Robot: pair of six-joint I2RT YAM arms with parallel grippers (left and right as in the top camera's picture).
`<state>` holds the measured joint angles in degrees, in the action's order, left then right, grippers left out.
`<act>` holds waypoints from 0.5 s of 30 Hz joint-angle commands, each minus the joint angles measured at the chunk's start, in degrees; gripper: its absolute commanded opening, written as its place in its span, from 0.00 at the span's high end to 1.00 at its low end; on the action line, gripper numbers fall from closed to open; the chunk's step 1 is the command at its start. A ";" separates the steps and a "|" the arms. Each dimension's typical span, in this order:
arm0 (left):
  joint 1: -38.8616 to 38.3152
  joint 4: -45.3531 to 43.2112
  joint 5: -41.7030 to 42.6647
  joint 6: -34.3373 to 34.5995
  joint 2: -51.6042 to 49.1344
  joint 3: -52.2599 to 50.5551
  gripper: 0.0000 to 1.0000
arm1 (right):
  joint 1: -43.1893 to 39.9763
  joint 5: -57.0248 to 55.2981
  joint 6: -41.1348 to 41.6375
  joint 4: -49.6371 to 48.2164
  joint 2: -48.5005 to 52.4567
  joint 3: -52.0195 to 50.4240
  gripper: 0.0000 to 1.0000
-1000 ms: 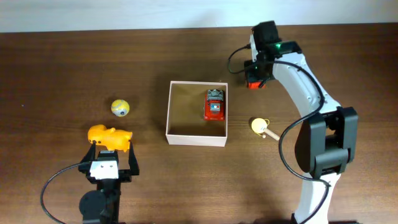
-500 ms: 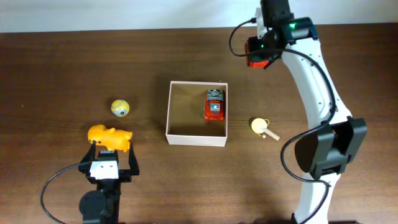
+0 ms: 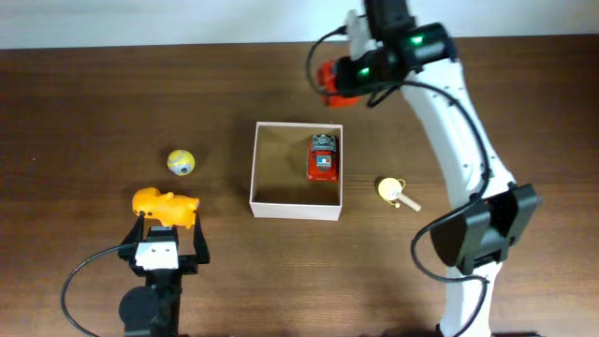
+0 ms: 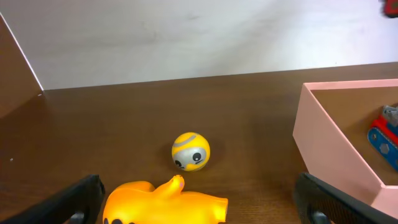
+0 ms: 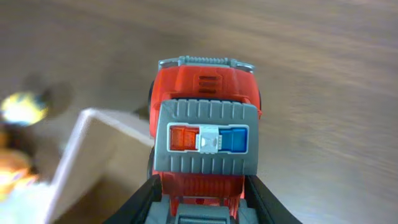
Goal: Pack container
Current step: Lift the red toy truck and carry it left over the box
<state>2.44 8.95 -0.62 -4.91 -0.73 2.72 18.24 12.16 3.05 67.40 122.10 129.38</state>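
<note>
The right claw (image 3: 344, 75) is partly closed on a red toy car (image 5: 204, 124) with a red-and-blue light bar, held above the table (image 3: 94, 103) beyond the far wall of the container (image 3: 295, 210). In the wrist view only the inner edges of the fingers (image 5: 144, 199) show, and the car's near end is cut off.

The container sits mid-table. A second red car (image 3: 324, 157) lies in its right side and is cropped at the frame edge in the left wrist view.

The left claw (image 3: 169, 234) stands fully open and holds nothing. It sits just in front of a yellow toy (image 4: 165, 202) – lower part cut off, shape unclear. A yellow ball (image 4: 191, 151) lies beyond.
</note>
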 commanded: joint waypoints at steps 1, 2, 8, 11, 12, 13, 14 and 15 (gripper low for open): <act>0.35 -0.04 0.68 -0.50 0.37 -0.24 0.01 | 4.52 2.89 1.97 0.20 -1.53 1.44 0.64; 0.35 -0.04 0.68 -0.52 0.37 -0.24 0.01 | 6.14 2.82 2.16 0.35 -1.55 1.44 0.64; 0.35 -0.04 0.68 -0.50 0.37 -0.24 0.01 | 11.21 1.09 5.92 0.81 -1.51 1.40 0.64; 0.35 -0.04 0.68 -0.52 0.37 -0.24 0.01 | 12.90 -2.97 9.14 1.20 -1.27 1.40 0.64; 0.35 -0.04 0.68 -0.50 0.37 -0.24 0.01 | 13.40 -4.33 10.23 1.27 -1.01 1.40 0.64; 0.35 -0.04 0.68 -0.50 0.37 -0.24 0.01 | 13.79 -5.38 11.41 1.40 -0.79 1.38 0.64; 0.35 -0.04 0.68 -0.52 0.37 -0.24 0.01 | 14.49 -6.97 14.05 1.44 -0.02 1.16 0.64; 0.35 -0.04 0.68 -0.52 0.37 -0.24 0.01 | 14.82 -7.34 15.30 1.44 0.26 1.03 0.64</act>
<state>2.44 8.95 -0.62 -4.91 -0.73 2.72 31.97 9.61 12.14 68.84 122.10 129.38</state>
